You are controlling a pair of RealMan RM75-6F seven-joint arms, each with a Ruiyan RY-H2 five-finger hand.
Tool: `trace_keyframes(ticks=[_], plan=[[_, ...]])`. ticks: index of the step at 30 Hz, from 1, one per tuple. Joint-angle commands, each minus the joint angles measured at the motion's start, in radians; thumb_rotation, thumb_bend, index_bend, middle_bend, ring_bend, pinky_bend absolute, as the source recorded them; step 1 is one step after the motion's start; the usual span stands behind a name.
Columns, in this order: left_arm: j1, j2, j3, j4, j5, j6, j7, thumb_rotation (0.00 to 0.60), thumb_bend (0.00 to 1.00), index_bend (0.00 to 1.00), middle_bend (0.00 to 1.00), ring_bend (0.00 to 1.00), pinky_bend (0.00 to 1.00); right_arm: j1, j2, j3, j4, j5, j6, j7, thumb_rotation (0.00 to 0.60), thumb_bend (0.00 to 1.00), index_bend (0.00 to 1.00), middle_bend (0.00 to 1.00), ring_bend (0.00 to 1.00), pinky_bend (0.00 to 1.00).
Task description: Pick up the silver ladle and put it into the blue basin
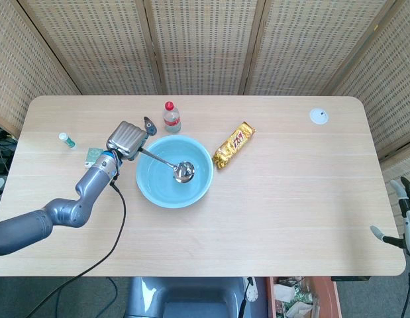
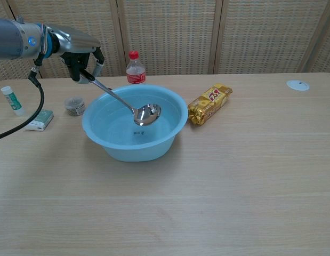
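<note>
Silver ladle (image 1: 168,162), rigid and slick, gripped at handle end by left hand (image 1: 126,140), bowl inside blue basin (image 1: 152,193), centre-left of frame. Right hand (image 1: 407,222) open and empty.

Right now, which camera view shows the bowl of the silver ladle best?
The chest view: the silver ladle is seen from the side, its bowl low inside the blue basin. The head view shows it from above, small, giving no height.

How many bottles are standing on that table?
1. A small clear bottle with a red cap stands just behind the blue basin. The small white tube at the far left is too small to call a bottle.
</note>
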Motion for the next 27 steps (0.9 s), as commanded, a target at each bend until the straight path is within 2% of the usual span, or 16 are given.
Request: trace_keyframes(ticks=[1, 8, 14, 20, 27], plan=[[-0.051, -0.036, 0.036, 0.041, -0.069, 0.01, 0.08, 0.6, 0.78, 1.0, 1.0, 0.98, 1.0, 0.002, 0.0, 0.003, 0.005, 0.006, -0.006, 0.006, 0.6, 0.0, 0.0, 0.0, 0.0, 0.0], [-0.12, -0.104, 0.082, 0.11, -0.198, 0.016, 0.199, 0.6, 0.78, 1.0, 1.0, 0.98, 1.0, 0.004, 0.002, 0.009, 0.017, 0.02, -0.018, 0.027, 0.6, 0.0, 0.0, 0.0, 0.0, 0.0], [-0.172, -0.16, 0.13, 0.152, -0.251, 0.053, 0.314, 0.6, 0.78, 1.0, 1.0, 0.98, 1.0, 0.007, 0.003, 0.012, 0.035, 0.028, -0.033, 0.047, 0.6, 0.0, 0.0, 0.0, 0.0, 0.0], [-0.19, -0.191, 0.15, 0.159, -0.262, 0.074, 0.36, 0.6, 0.78, 1.0, 1.0, 0.98, 1.0, 0.005, 0.004, 0.016, 0.042, 0.031, -0.032, 0.061, 0.6, 0.0, 0.0, 0.0, 0.0, 0.0], [-0.192, -0.21, 0.149, 0.151, -0.251, 0.091, 0.363, 0.6, 0.78, 1.0, 1.0, 0.98, 1.0, 0.002, 0.008, 0.016, 0.04, 0.028, -0.025, 0.07, 0.6, 0.0, 0.0, 0.0, 0.0, 0.0]])
